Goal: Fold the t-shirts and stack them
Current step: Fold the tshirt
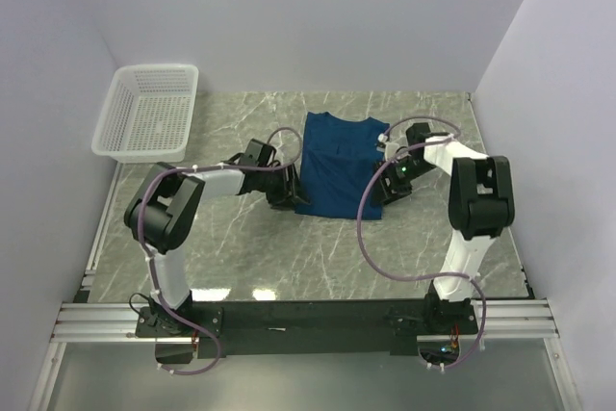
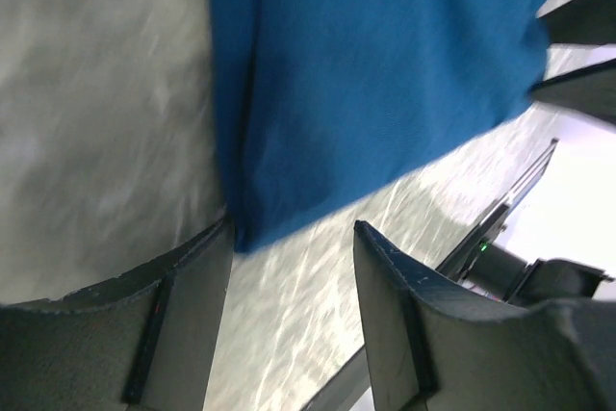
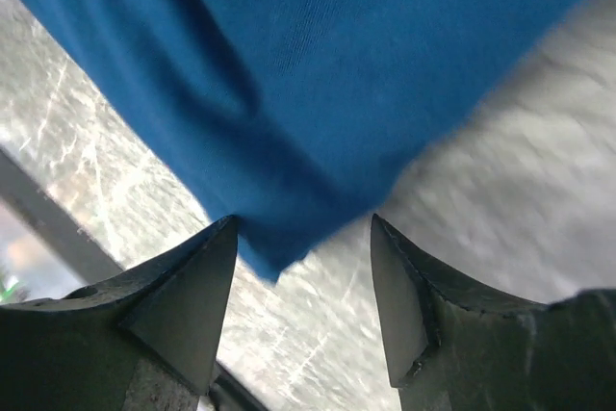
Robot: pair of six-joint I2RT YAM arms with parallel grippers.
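While L gripper (image 2: 292,226) & R gripper (image 3: 303,220) gape open, t-shirt (image 1: 337,166) corners sit btwn jaws.

- T-shirt (image 1: 342,166): in the overhead view, its left and right edges are being partly covered by the two grippers. In both wrist views the cloth is running off the top edge, with one corner showing.
- Left gripper (image 2: 294,228): the bottom edge of its own view is cutting off the finger bases. Overhead it is reading as a dark mass, too small to tell the jaws.
- Right gripper (image 3: 303,223): the same is applying here.
- Table (image 2: 87,93): the marble veining is blurring into grey smear in both wrist views.
- Dark shapes (image 2: 582,16): the right edge is cutting them off, and they are too blurred to identify.
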